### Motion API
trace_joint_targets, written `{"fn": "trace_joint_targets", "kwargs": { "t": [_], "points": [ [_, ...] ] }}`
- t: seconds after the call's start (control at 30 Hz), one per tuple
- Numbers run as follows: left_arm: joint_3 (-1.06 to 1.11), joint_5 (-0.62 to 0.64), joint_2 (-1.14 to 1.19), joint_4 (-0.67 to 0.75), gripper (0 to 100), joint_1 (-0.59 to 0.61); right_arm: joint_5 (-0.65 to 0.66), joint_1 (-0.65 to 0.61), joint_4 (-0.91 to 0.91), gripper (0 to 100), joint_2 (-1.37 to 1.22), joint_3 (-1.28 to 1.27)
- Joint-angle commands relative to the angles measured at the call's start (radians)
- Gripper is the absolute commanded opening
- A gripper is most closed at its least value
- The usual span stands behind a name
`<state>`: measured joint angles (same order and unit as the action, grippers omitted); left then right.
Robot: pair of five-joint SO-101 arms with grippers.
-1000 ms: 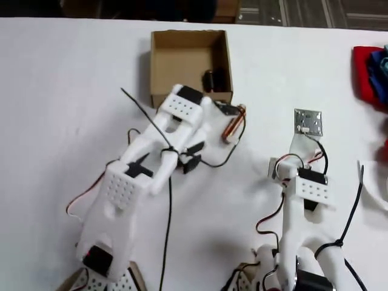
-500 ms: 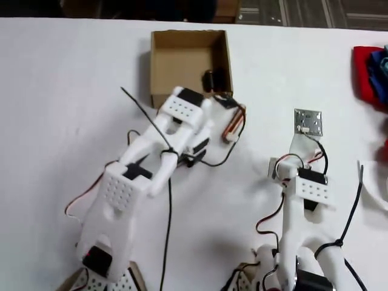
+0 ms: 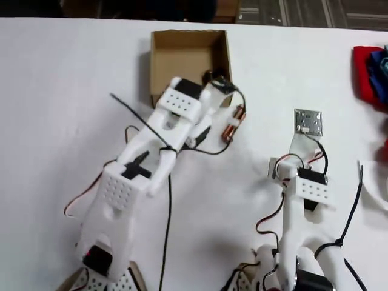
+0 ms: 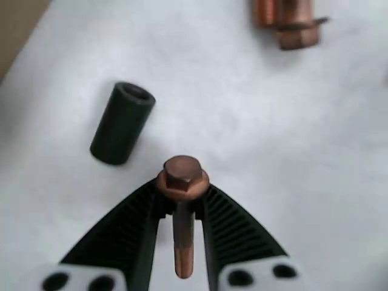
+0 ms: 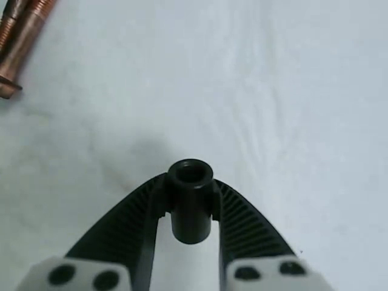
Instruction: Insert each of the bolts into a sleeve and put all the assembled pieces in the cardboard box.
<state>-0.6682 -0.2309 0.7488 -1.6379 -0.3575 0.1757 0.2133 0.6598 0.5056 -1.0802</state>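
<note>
Surface (image 3: 60, 73): white, carries all items.

Change over the last second: left arm (image 3: 130, 182) has swung toward the box (image 3: 182, 63); its wrist, earlier beside the loose bolts (image 3: 232, 124), now sits at the box's near corner; right arm (image 3: 306, 200) unchanged.

Left claw (image 4: 182, 203): closed narrowly on one bolt (image 4: 182, 176), gripped on the shank just under the hex head; judged: bolt picked up, ready for mating.

Right claw (image 5: 190, 188): closed on one sleeve (image 5: 191, 218), open bore facing outward, held over bare surface, well apart from the left claw; judged: insertion not yet done, and the two arms must meet first.

Count:
- arms 2
- box 1
- sleeves 2 seen: one in the right claw; one loose sleeve (image 4: 122, 124) lying on its side near the held bolt
- bolts 3: one held; two loose, side by side near the box corner

A small dark item (image 3: 208, 76) lies in the box; cannot tell what it is.
</note>
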Motion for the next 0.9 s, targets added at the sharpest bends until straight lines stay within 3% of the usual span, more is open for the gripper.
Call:
{"fn": "trace_joint_targets", "kwargs": {
  "t": [0.0,0.2,0.3,0.7,0.87],
  "points": [
    [-0.140,0.009,-0.114,-0.153,3,0.011,-0.012,-0.002,-0.015,2.3,0.010,0.006],
    [-0.145,0.252,-0.279,-0.149,3,0.048,-0.259,-0.002,-0.013,2.3,0.012,0.040],
    [-0.143,0.278,-0.373,-0.149,3,0.054,-0.361,-0.027,-0.015,2.3,0.012,0.044],
    [-0.142,0.315,-0.646,-0.084,3,0.054,-0.376,-0.306,0.031,2.3,0.028,0.034],
    [-0.065,0.391,-0.658,-0.077,3,0.037,-0.376,-0.361,-0.090,2.3,0.162,-0.114]
  ]
}}
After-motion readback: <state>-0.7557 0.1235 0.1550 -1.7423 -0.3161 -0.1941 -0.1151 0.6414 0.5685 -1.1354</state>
